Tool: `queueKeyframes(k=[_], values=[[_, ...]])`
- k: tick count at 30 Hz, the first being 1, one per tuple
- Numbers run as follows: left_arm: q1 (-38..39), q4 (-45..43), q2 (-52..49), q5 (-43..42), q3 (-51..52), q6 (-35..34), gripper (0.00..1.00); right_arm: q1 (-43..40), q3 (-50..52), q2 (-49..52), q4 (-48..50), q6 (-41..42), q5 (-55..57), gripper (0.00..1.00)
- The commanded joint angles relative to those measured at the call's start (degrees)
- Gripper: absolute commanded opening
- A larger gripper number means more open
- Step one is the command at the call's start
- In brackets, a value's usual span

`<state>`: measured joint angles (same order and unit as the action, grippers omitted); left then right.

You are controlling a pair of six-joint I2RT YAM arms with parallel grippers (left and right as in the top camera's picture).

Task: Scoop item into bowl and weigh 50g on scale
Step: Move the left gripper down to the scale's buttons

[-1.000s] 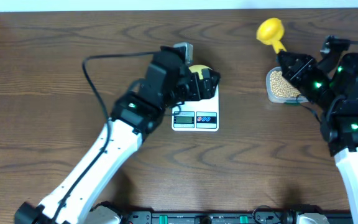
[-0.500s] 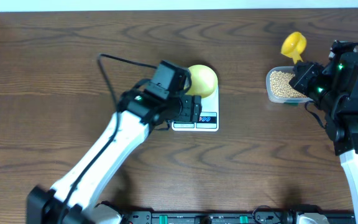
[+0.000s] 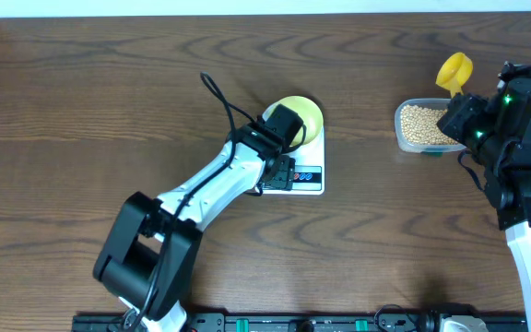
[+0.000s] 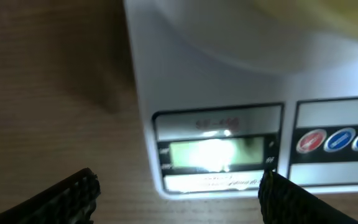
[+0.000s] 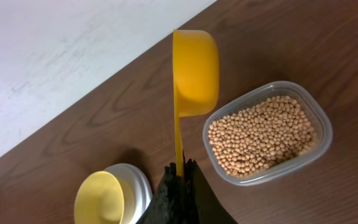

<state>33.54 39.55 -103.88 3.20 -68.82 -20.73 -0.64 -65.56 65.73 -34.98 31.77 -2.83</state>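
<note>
The pale-yellow bowl (image 3: 297,113) stands on the far half of the white scale (image 3: 313,155), apart from both grippers. My left gripper (image 3: 282,173) hangs open just above the scale's front edge. Its fingers (image 4: 67,196) straddle the lit display (image 4: 213,152) and hold nothing. My right gripper (image 3: 456,103) is shut on the handle of a bright yellow scoop (image 3: 454,71), which it holds above the far edge of the clear tub (image 3: 402,138). The tub is full of tan beans (image 5: 263,134). No beans show in the scoop (image 5: 194,65). The bowl (image 5: 101,199) looks empty.
Red and blue buttons (image 4: 311,142) sit right of the display. The left arm's cable (image 3: 219,97) loops over the table left of the bowl. A white wall runs along the table's far edge (image 5: 73,56).
My left gripper has drawn back from the bowl to the scale's front edge, leaving the bowl uncovered. My right gripper has carried the scoop to the right, over the tub's far right corner.
</note>
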Motion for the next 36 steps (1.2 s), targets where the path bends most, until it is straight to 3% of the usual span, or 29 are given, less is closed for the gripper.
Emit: queueKeyframes(k=[1,36], values=[[0.13,-2.03,-1.16,-2.99,0.37,1.62,0.85,-0.17,-1.09,-0.24,0.07,-1.20,0.79,0.01],[0.20,-3.17,-0.04,-10.82,0.44,2.47,0.85,-0.20,-1.09,-0.26,1.60,-1.97,1.01,0.01]])
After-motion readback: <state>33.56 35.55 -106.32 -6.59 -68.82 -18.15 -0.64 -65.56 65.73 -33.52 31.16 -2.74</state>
